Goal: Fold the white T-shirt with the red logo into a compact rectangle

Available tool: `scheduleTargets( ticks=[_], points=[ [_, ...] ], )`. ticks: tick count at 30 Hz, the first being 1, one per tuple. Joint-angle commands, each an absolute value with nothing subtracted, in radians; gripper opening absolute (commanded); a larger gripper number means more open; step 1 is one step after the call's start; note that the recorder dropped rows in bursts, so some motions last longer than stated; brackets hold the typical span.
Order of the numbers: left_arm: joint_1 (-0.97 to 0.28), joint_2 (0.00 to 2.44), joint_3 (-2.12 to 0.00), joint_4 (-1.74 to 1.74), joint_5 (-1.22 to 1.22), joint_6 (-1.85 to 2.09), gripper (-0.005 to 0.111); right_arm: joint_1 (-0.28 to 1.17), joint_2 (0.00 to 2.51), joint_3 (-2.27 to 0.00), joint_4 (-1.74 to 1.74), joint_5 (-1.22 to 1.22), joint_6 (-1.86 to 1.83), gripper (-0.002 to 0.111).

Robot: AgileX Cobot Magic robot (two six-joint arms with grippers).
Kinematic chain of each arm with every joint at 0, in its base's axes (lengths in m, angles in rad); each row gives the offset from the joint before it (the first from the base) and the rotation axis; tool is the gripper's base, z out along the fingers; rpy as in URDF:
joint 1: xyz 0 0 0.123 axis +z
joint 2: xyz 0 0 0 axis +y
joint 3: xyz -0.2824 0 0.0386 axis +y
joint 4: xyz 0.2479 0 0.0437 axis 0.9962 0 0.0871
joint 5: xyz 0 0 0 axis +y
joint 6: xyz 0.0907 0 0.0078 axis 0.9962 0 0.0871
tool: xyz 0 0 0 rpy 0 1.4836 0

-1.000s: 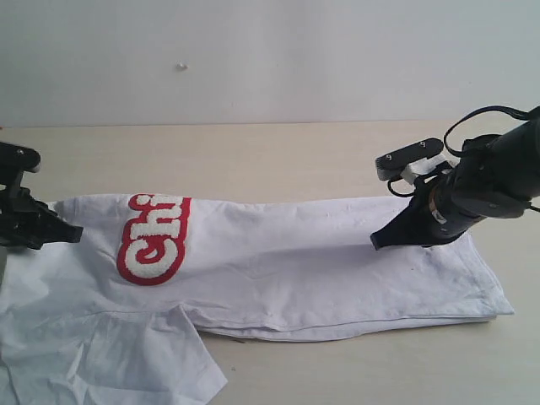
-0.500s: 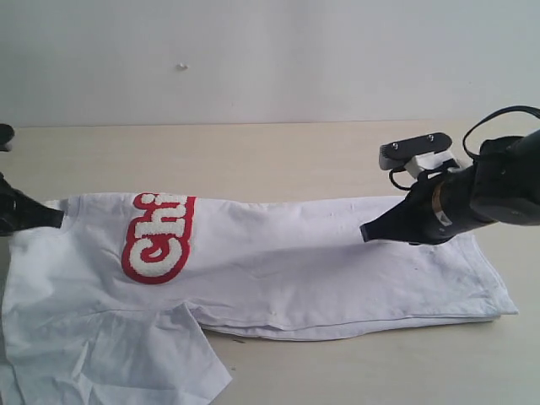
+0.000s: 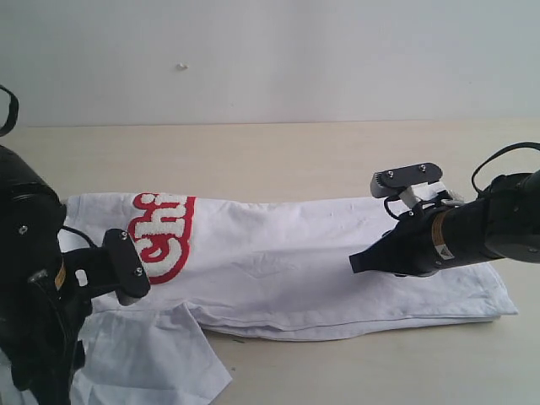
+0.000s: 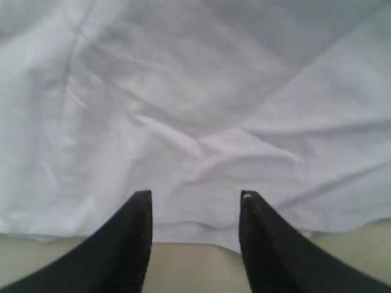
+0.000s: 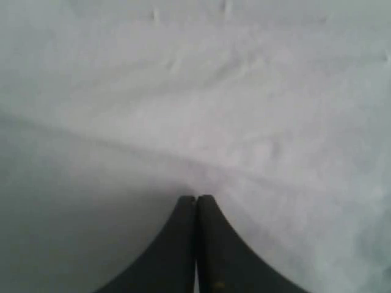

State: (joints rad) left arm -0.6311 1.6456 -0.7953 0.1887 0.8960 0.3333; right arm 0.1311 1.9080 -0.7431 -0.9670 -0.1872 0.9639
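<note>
The white T-shirt (image 3: 287, 261) lies folded lengthwise across the table, with one sleeve (image 3: 152, 354) spread out at the front left. The red logo (image 3: 164, 236) shows partly at the left; the fold cuts it off above. My left arm (image 3: 34, 278) stands over the shirt's left end and hides its own fingers in the exterior view. In the left wrist view my left gripper (image 4: 195, 198) is open over a shirt edge (image 4: 201, 229), with nothing between its fingers. My right gripper (image 3: 354, 263) is shut, its tip low over the shirt's right half (image 5: 244, 91). Collar and tag are hidden.
The pale wooden table (image 3: 278, 160) runs back to a white wall (image 3: 270, 59). A strip of bare table (image 4: 189, 268) shows beside the shirt edge in the left wrist view. The shirt's hem end (image 3: 498, 295) lies at the right, beyond my right arm (image 3: 481, 232).
My left arm has swung in from the left edge and now stands over the shirt's left end. My right gripper has slid left and lower along the shirt, still shut.
</note>
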Motion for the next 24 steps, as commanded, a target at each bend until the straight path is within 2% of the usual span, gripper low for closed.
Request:
scheduleTargets(
  ticks=[1,9,24],
  points=[
    [-0.641,1.609,-0.793,0.037,0.942,0.389,0.058,0.128,1.898,-0.738,-0.979,-0.198,0.970,0.000],
    [-0.641,1.606,-0.793,-0.113,0.922,0.452,0.056,0.128,1.898,-0.738,-0.987,-0.198,0.970,0.000],
    [-0.641,1.617,-0.682,-0.126,0.756,0.519,0.056,0.128,1.898,-0.738,-0.987,-0.191,0.970,0.000]
  ],
)
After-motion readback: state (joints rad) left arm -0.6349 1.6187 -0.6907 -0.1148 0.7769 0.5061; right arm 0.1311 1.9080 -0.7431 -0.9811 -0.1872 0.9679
